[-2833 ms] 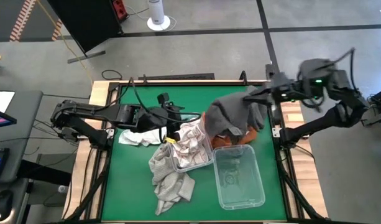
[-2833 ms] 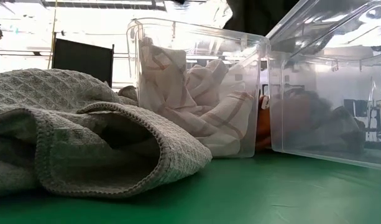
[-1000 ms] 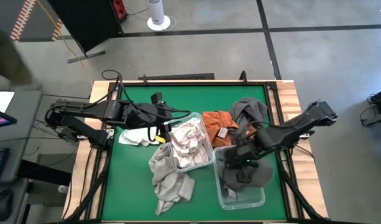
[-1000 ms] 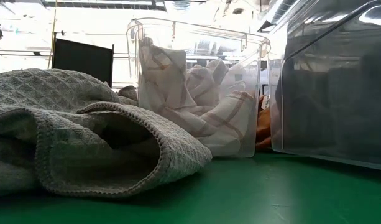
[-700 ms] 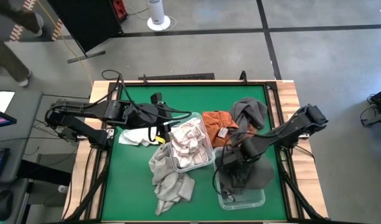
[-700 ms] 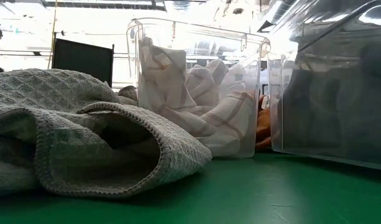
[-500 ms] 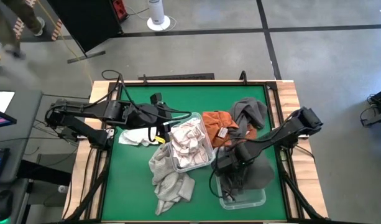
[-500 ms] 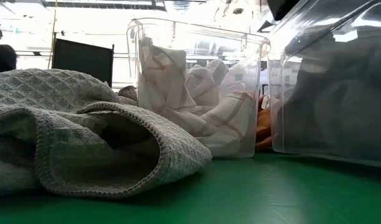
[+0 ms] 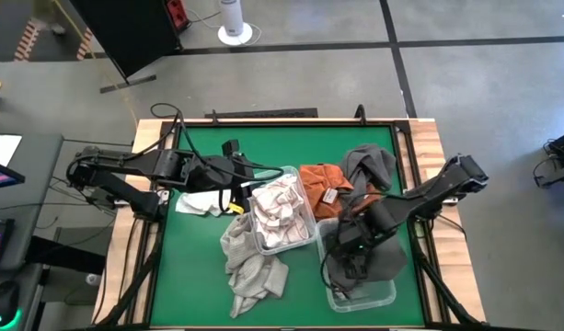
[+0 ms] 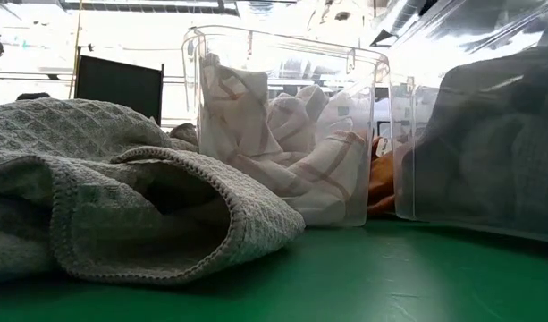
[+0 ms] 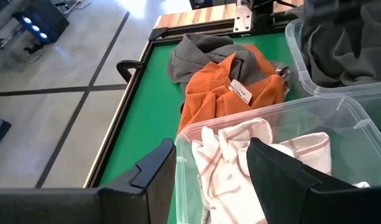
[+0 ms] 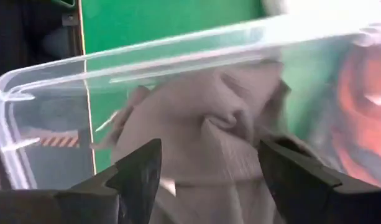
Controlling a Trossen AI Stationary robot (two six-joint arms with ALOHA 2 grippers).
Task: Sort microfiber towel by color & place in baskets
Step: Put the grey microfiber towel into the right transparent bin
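Because the job is sorting towels by color, the left end effector (image 9: 234,172) waits partly open and holding nothing, beside the clear plastic tub with the white red-striped towel (image 9: 280,207). A small white cloth (image 9: 204,202) and a light gray waffle towel (image 9: 249,262) lie loose on the green surface (image 9: 185,267). An orange towel (image 9: 323,181) and a dark gray towel (image 9: 369,165) wait behind. The right end effector (image 9: 349,253) hangs wide open over the second clear tub (image 9: 374,296), holding nothing; another dark gray towel (image 9: 383,262) sits inside. Two tubs, six cloths.

Two clear baskets (image 9: 283,241) (image 9: 362,292) on a green table (image 9: 189,267). Six towels: two dark grey (image 9: 369,165) (image 9: 378,262), one orange (image 9: 320,179), one white (image 9: 203,202), one striped (image 9: 280,207), one light grey (image 9: 249,267). Two robot arms
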